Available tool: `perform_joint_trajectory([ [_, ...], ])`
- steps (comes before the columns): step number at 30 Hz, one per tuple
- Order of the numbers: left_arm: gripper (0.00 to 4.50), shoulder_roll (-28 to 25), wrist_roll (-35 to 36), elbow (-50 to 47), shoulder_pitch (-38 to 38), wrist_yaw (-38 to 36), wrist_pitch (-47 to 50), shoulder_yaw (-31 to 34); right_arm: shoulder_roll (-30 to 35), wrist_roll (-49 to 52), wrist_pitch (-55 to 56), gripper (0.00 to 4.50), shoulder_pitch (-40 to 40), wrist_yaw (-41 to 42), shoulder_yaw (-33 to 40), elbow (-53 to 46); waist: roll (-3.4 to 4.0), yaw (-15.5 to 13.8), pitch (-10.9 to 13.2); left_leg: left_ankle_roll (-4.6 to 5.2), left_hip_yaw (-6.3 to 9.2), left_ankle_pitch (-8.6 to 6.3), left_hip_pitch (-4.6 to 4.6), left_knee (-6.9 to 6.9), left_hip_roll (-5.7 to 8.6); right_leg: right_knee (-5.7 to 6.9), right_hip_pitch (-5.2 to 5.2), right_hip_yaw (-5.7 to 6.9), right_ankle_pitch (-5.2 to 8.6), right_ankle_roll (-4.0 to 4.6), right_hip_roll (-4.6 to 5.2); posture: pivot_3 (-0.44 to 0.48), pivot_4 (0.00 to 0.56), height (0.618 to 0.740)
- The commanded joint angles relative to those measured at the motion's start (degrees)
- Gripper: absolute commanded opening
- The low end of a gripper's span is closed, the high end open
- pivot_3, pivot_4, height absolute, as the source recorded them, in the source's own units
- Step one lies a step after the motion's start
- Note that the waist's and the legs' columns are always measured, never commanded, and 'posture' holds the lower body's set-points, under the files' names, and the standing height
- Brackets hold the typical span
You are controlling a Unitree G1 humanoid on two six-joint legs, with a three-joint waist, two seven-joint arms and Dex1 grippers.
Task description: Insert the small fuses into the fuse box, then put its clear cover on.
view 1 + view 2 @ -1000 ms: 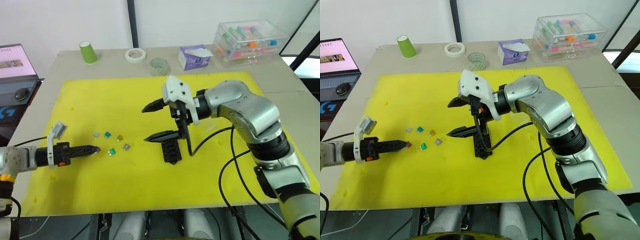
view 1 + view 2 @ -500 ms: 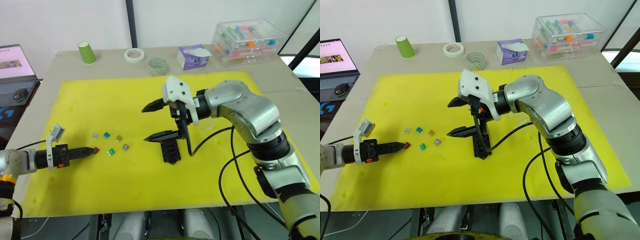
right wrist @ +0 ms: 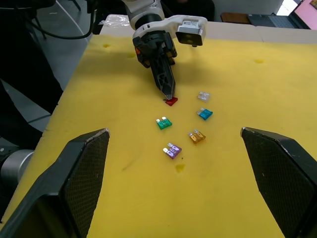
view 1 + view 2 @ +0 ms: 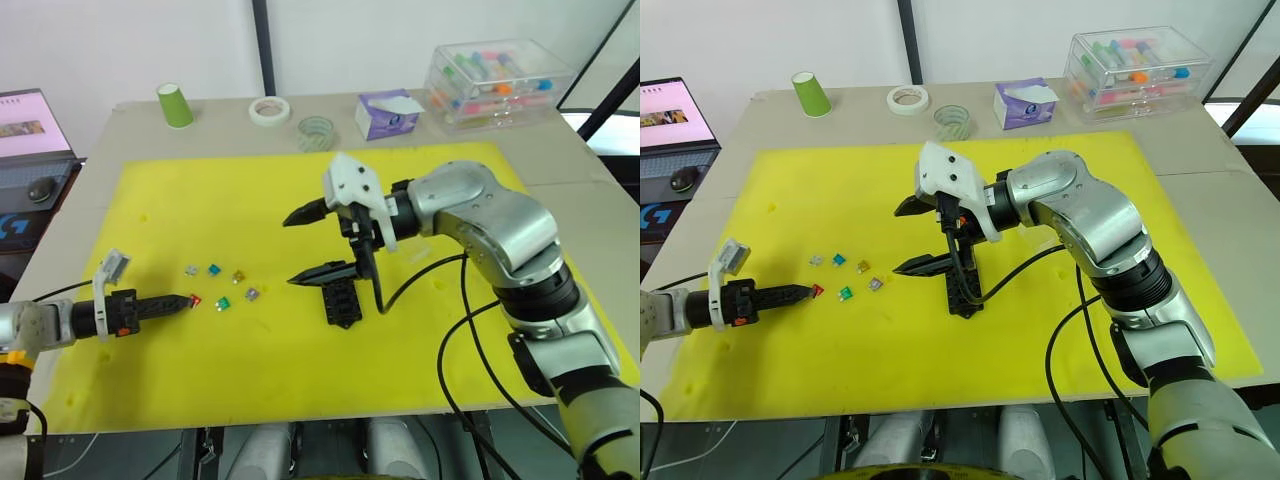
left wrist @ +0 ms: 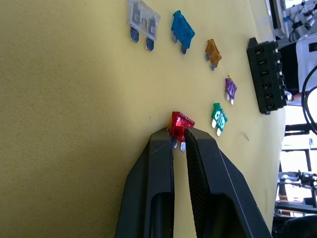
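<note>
- Our left gripper (image 5: 178, 141) is clenched on the red fuse (image 5: 181, 124), pinching it by its metal legs, so the coloured body sticks out just past the fingertips (image 5: 161, 144).
- The red fuse sits low, at or just off the yellow mat (image 4: 250, 370); we cannot tell whether it still touches.
- The fuse box (image 4: 340, 300) lies well beyond the fingertips, ahead of them and off to one side, with the other fuses between.
- Its long axis, the row of slots, runs roughly across our left fingers' line, not along it.
- Of the loose fuses, the green one (image 5: 218, 117) lies nearest the tips; the purple one (image 5: 231, 89), amber one (image 5: 213, 52), blue one (image 5: 182, 30) and clear one (image 5: 143, 22) lie further out in a loose row.
- Our right gripper (image 4: 312, 244) hangs with its fingers spread wide and empty; its lower finger is well above the table, overlapping the box's far end in our left eye view, so that arm is nearer the box.
- We judge that the coming move turns on carrying the fuse across to the box and turning its legs down to a slot.
- We cannot make out the clear cover with any certainty.
</note>
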State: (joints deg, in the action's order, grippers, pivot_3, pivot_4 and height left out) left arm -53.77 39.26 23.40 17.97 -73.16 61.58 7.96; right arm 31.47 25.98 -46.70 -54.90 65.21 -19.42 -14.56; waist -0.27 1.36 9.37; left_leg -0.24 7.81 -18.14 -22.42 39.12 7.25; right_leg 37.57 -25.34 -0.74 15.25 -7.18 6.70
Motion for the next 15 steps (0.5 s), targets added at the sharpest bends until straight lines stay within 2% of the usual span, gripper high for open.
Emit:
perform_joint_trajectory([
  [1, 0.01, 0.20, -1.17, 0.04, -1.17, 0.77, -0.27, 0.13, 0.08, 0.08, 0.88, 4.50, -0.88, 0.19, 0.51, -1.68, 0.00, -0.01, 0.00, 0.00, 0.00, 0.00, 0.00, 0.00, 0.00, 0.00, 0.00, 0.00, 0.00, 0.00, 0.00, 0.000, 0.150, 0.740],
  [8, 0.01, -0.18, -1.14, -1.07, -1.88, 0.31, -1.05, 0.15, 0.05, 0.00, 0.95, 4.50, -0.91, 0.15, 0.51, -1.56, 0.00, -0.03, 0.00, 0.00, 0.00, 0.00, 0.00, 0.01, 0.00, 0.00, 0.00, 0.00, 0.00, 0.00, 0.01, 0.000, 0.150, 0.740],
  [15, 0.01, -0.26, 0.60, -2.03, -1.38, 1.24, -0.75, 3.74, 0.34, 0.03, 0.88, 4.50, -0.62, 0.19, 0.66, -1.66, 0.00, -0.02, 0.00, 0.00, 0.00, 0.00, 0.00, 0.00, 0.00, 0.00, 0.00, 0.00, 0.00, 0.00, 0.00, 0.000, 0.150, 0.740],
])
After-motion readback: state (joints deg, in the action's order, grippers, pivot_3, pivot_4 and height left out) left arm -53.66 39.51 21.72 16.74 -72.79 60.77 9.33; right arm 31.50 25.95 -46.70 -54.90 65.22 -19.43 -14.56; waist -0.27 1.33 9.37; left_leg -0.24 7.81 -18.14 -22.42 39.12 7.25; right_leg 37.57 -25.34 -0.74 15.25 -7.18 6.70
